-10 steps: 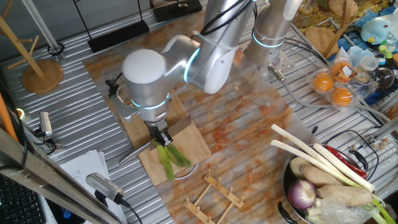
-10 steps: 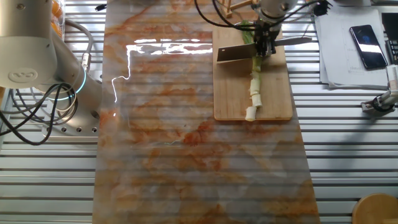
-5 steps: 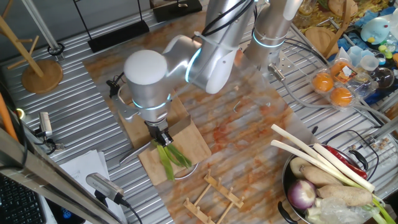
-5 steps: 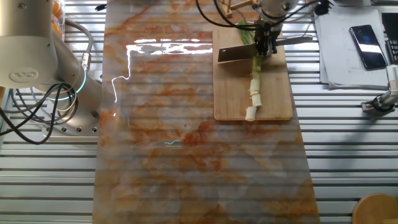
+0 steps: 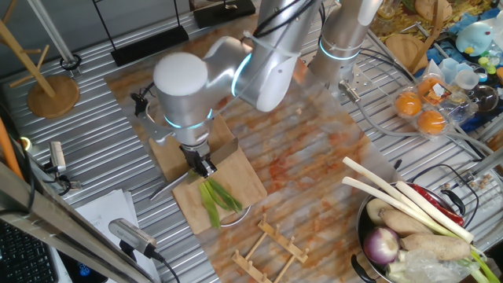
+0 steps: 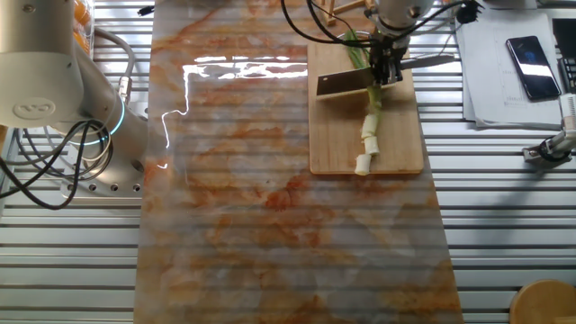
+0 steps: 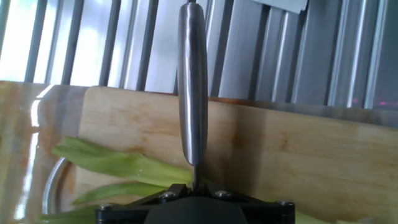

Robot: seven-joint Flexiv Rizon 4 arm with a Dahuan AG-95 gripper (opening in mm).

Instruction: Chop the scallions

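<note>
Wooden board (image 6: 337,135), hand (image 6: 388,70) gripping knife (image 6: 346,82), over scallions (image 6: 369,126)

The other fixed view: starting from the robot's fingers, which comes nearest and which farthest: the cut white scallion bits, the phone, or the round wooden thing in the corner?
1. The cut white scallion bits, on the cutting board just below the gripper.
2. The phone, on paper to the right.
3. The round wooden thing, bottom right corner.

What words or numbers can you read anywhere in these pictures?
No words or numbers can be read.
A small logo mark sits on the robot arm's joint, but it spells nothing clear.
The papers and the phone show no readable text.
The knife and cutting board bear no label.
</note>
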